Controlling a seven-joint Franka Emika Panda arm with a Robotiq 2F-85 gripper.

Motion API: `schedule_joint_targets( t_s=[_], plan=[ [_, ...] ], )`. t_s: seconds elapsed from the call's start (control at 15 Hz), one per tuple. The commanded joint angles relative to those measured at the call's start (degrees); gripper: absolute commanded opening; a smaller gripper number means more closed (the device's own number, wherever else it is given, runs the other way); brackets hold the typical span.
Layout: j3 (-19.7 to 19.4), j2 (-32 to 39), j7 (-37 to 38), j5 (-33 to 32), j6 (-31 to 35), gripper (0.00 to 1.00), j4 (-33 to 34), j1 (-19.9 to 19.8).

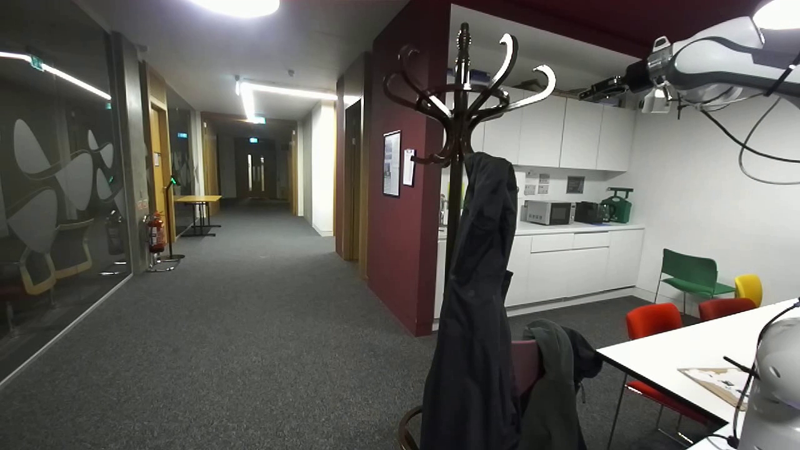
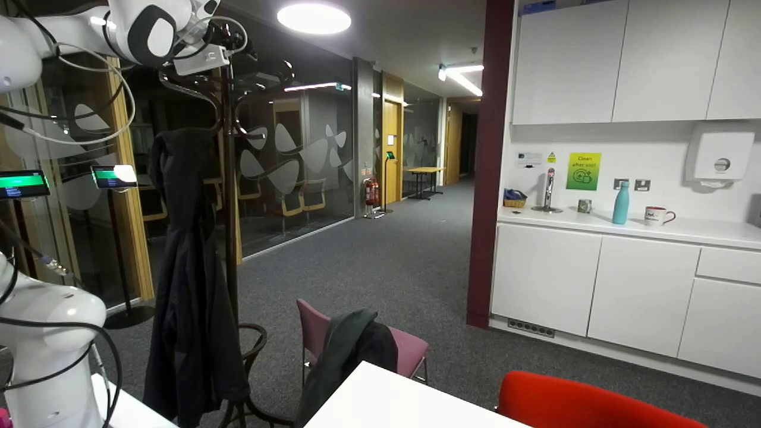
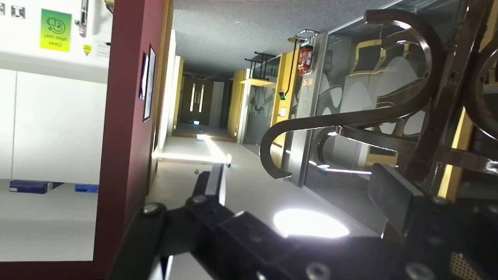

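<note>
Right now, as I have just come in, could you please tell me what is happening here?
A robot arm holds its tool open and empty, up high near a curved hook of a coat stand; an exterior view shows a gap between tool and stand. A dark coat hangs on the stand, and a grey garment is draped over a pink chair. Nothing is being handled.

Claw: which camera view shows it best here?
The wrist view: the claw fills the foreground, its fingers plainly spread apart. In both exterior views it is small at the end of the arm; in an exterior view, the dark coat rack makes it hard to pick out.
</note>
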Motion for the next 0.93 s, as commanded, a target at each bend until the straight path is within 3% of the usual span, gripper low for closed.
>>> schedule_joint_targets(
  t_s=[0.0, 0.87],
  plan=[
    [0.6, 0.2, 0.1, -0.3, -0.5, 1.0, 1.0, -0.2],
    [0.6, 0.2, 0.1, 0.2, -0.9, 1.0, 0.2, 0.2]
  ],
)
